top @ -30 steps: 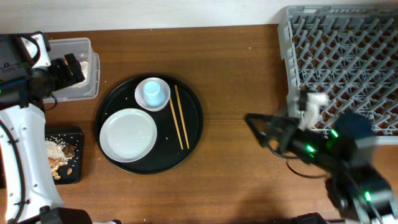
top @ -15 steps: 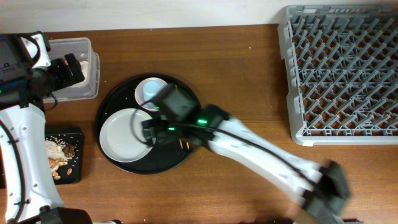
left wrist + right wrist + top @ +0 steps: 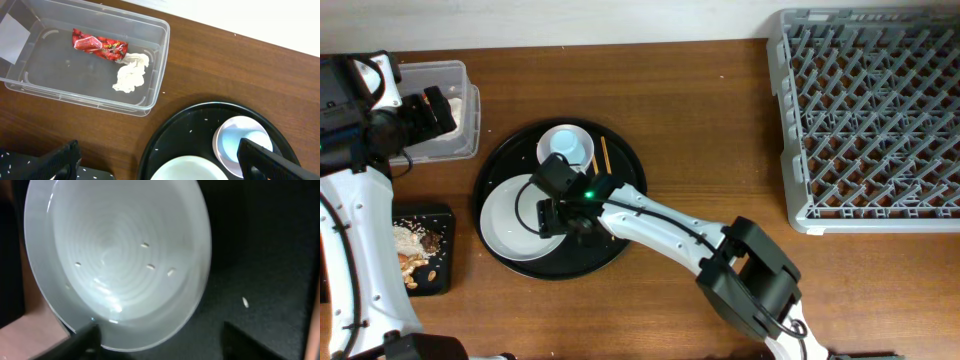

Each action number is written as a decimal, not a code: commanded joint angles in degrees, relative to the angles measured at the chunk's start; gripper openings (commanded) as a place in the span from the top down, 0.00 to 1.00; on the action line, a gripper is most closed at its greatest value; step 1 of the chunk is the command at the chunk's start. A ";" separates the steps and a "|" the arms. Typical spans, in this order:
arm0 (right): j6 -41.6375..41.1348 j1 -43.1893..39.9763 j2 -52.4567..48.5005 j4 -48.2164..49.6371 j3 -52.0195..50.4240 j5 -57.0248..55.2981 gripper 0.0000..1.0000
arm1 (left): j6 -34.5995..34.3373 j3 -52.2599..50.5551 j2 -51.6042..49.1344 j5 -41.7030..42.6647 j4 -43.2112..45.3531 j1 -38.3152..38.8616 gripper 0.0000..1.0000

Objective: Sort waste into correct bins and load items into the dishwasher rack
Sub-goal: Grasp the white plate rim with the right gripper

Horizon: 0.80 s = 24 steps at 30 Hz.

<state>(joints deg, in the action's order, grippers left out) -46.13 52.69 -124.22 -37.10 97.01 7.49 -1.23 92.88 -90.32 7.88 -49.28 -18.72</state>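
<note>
Table (image 3: 720, 120): brown wood is spreading across nearly the whole view.
Wall (image 3: 620, 20): a white strip is running along the far edge.
Light: is falling soft and even.

The plate (image 3: 505, 226) and bowl (image 3: 544, 148) are set on the tray (image 3: 570, 265), flanked left by the tub (image 3: 440, 68) and right by the rack (image 3: 860, 110).

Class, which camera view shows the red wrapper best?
Left wrist: the red wrapper lies unobstructed in the clear tub. Overhead shows the tub, but no wrapper is discernible. Right wrist misses it, showing the plate.
</note>
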 commanded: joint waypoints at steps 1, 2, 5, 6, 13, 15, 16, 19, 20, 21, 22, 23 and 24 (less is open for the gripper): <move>-1.70 1.33 -1.64 1.03 1.79 -1.42 0.44 | -0.50 -0.04 -0.09 -0.22 0.11 -0.09 0.01; -2.71 1.68 -1.97 0.57 1.77 -2.64 0.50 | -0.50 -0.04 -0.09 -0.24 0.11 -0.09 0.01; -4.11 2.40 -3.45 -0.07 1.66 -4.15 0.52 | -0.50 -0.04 -0.09 -0.22 0.11 -0.09 0.01; -4.42 2.56 -3.76 -0.02 1.64 -4.11 0.52 | -0.50 -0.04 -0.09 -0.22 0.11 -0.09 0.01; -4.59 2.80 -4.50 -0.26 1.64 -4.42 0.53 | -0.50 -0.04 -0.09 -0.22 0.11 -0.09 0.01; -5.57 2.80 -4.52 -1.86 1.64 -5.86 0.54 | -0.50 -0.04 -0.09 -0.22 0.11 -0.09 0.01; -6.38 2.80 -4.52 -3.15 1.64 -7.06 0.56 | -0.50 -0.04 -0.09 -0.24 0.11 -0.09 0.01; -6.49 2.80 -4.52 -4.50 1.62 -7.78 0.61 | -0.50 -0.04 -0.09 -0.22 0.11 -0.09 0.01; -6.49 2.80 -4.52 -4.57 1.62 -7.76 0.68 | -0.50 -0.04 -0.09 -0.24 0.11 -0.09 0.01; -6.49 2.80 -4.52 -4.55 1.62 -7.74 0.73 | -0.50 -0.04 -0.09 -0.22 0.11 -0.09 0.01; -6.51 2.80 -4.52 -4.52 1.64 -7.54 0.76 | -0.50 -0.04 -0.09 -0.22 0.11 -0.09 0.01; -6.49 2.80 -4.52 -4.52 1.64 -6.86 0.83 | -0.50 -0.04 -0.09 -0.22 0.11 -0.09 0.01; -6.51 2.80 -4.50 -4.52 1.64 -6.51 0.87 | -0.50 -0.04 -0.09 -0.22 0.11 -0.09 0.01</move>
<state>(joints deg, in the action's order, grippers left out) -52.42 55.18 -128.57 -41.50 97.54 1.34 -1.21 92.88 -90.32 7.86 -49.25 -18.72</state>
